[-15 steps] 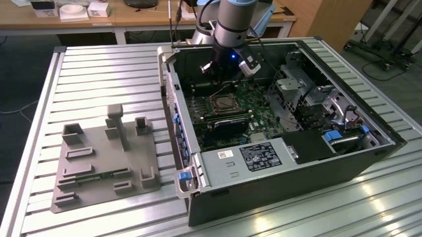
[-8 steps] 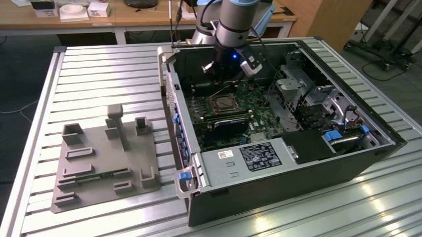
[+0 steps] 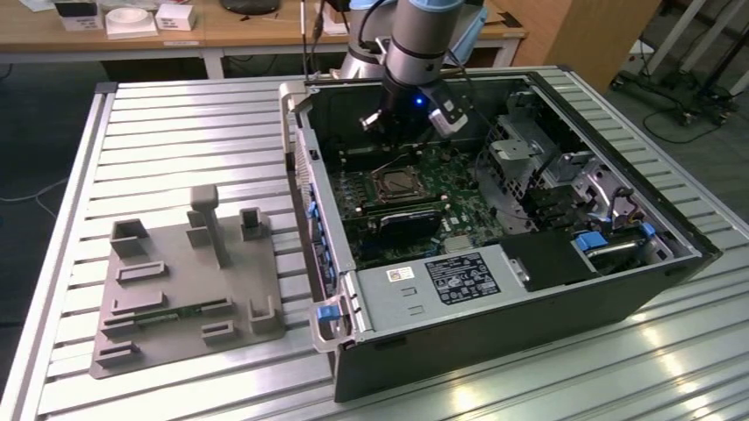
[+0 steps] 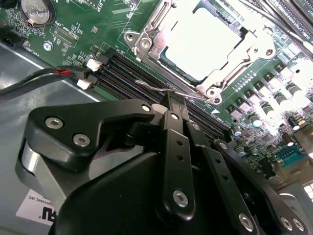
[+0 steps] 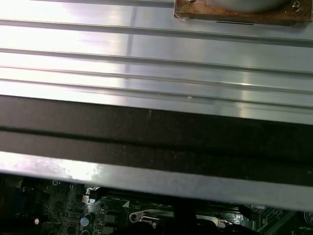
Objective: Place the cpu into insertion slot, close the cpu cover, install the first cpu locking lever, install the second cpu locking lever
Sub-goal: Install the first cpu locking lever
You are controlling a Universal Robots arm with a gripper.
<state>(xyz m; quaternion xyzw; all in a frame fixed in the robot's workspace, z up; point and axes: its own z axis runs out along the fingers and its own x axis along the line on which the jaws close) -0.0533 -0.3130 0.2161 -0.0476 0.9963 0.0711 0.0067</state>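
In the second wrist view the cpu (image 4: 198, 39) lies in the insertion slot as a bright silvery square. The cpu cover (image 4: 149, 29) is down around it as a metal frame. A thin wire locking lever (image 4: 146, 86) runs along the socket's edge beside the memory slots. My gripper (image 4: 168, 100) is shut, and its black tips meet right at the lever's bent wire; I cannot tell whether they touch it. In the exterior view the gripper (image 3: 404, 132) hangs inside the open computer case, just behind the insertion slot (image 3: 398, 182).
The black computer case (image 3: 503, 303) lies open on a slatted metal table (image 3: 188, 132). A grey fixture (image 3: 188, 281) with upright pegs sits at the exterior view's left. Long black memory slots (image 4: 122, 68) and a red-and-black cable (image 4: 49, 73) lie close to the gripper.
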